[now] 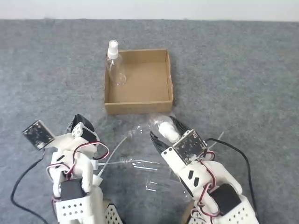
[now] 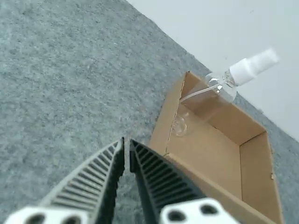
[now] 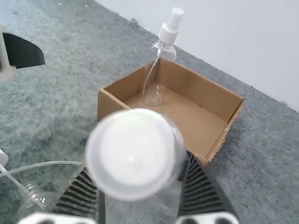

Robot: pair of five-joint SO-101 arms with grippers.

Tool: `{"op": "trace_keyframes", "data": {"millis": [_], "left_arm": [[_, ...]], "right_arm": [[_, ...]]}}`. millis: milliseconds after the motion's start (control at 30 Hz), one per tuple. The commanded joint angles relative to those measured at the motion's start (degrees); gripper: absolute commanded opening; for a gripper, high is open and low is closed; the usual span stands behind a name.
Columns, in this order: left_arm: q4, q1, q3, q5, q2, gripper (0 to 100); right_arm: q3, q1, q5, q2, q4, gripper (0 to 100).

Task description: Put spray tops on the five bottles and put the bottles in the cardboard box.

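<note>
One sprayer-topped bottle (image 1: 114,65) upright in cardboard box (image 1: 138,107) corner; right pincer (image 3: 135,189) pinching second bottle (image 3: 133,154); left pincer (image 2: 126,140) pressed together.

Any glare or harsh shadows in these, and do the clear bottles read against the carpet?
High view: soft even light, no hard shadows; loose bottles on the carpet show as faint glints. Left wrist view: the standing bottle is plain against the pale wall. Right wrist view: the capped bottle between the jaws hides much carpet.
</note>
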Motion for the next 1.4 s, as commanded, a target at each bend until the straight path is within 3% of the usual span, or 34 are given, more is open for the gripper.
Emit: {"op": "trace_keyframes", "data": {"millis": [0, 133, 433, 800, 1367], "left_arm": [[-1.4, -0.3, -0.7, -0.7, -0.7, 1], [0.2, -0.2, -0.7, -4.7, -0.7, 1], [0.5, -0.3, -0.7, -5.3, -0.7, 1], [0.6, -0.2, -0.7, -5.3, -0.7, 1], [0.4, -3.0, -0.7, -5.4, -0.7, 1]], "right_arm": [[-5.8, 0.3, -0.3, -0.5, -1.4, 0.6], [-8.8, 0.3, -0.2, -0.5, -1.4, 0.6], [-18.0, 0.3, -0.2, 1.6, -1.9, 0.6], [-36.0, 0.2, -0.4, 24.8, -2.3, 0.6], [-45.2, 0.2, -0.6, 51.8, -13.7, 0.6]]}}
